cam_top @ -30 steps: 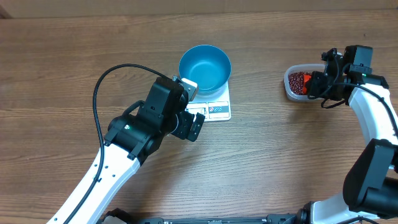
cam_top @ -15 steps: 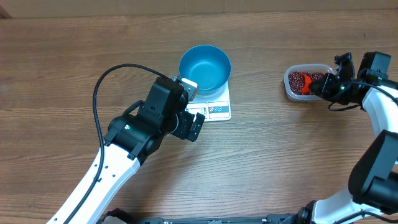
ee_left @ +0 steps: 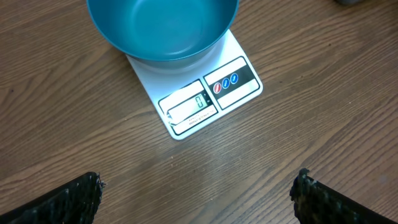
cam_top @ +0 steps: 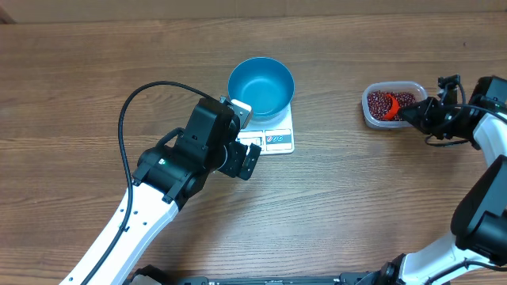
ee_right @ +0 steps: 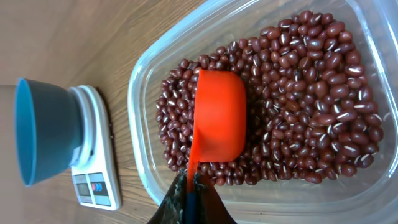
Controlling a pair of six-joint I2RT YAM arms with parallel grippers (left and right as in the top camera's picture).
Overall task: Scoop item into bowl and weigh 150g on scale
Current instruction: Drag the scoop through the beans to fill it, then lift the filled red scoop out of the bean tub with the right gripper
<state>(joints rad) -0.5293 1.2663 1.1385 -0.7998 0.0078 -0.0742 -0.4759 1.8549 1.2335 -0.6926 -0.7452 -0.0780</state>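
Though w/in tub [ee_right: 134, 93] rim, scoop [ee_right: 217, 115] atop beans [ee_right: 311, 93]

Surface [cam_top: 95, 63]: brown wood-grain top, with the grain running left to right across the whole overhead view.

Clear plastic tub [cam_top: 366, 109]: rounded-rectangular and thin-walled, with a raised rim. It stands flat on the surface, well out on my right side.

Orange scoop [ee_right: 217, 118]: the round cup sits inside the tub, near one long wall. Its narrow handle tapers back toward the tub's rim. From my right wrist view I cannot tell whether the cup faces up or down.
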